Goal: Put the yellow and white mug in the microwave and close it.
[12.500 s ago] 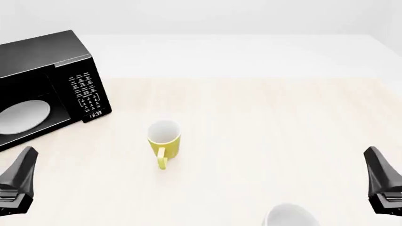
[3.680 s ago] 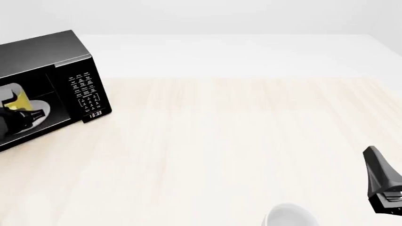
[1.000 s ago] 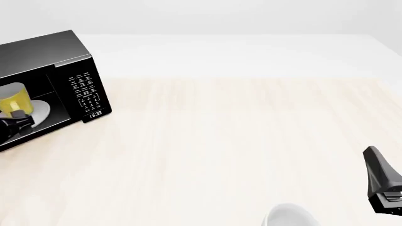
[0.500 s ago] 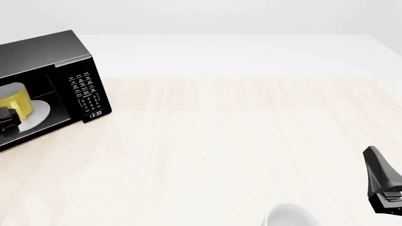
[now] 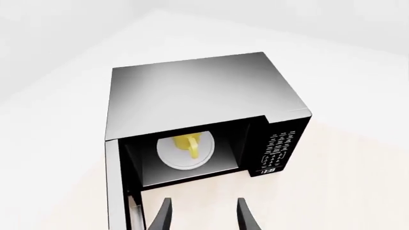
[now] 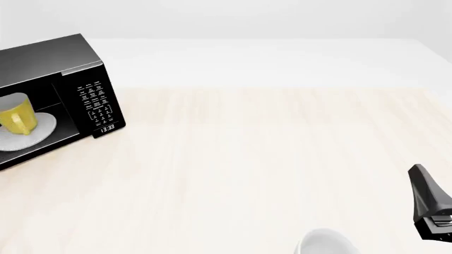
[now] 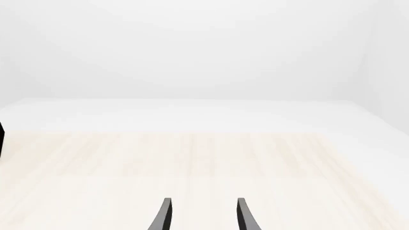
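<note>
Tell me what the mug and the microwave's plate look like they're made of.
The yellow and white mug looks like glazed ceramic: even, opaque yellow, thick loop handle. The turntable plate is plain matte white, ceramic or opaque glass; the render doesn't settle it. The microwave shell reads as black painted metal with soft sheen.

White cup (image 6: 324, 242) at near table (image 6: 268, 159) edge — partly cropped.

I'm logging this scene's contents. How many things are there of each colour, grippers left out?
Black: 1, the large boxy black microwave, door open
Yellow: 1, the small yellow mug with a loop handle, on the turntable
White: 2, the round white turntable plate and the white-grey cup at the near edge
Total: 4
</note>
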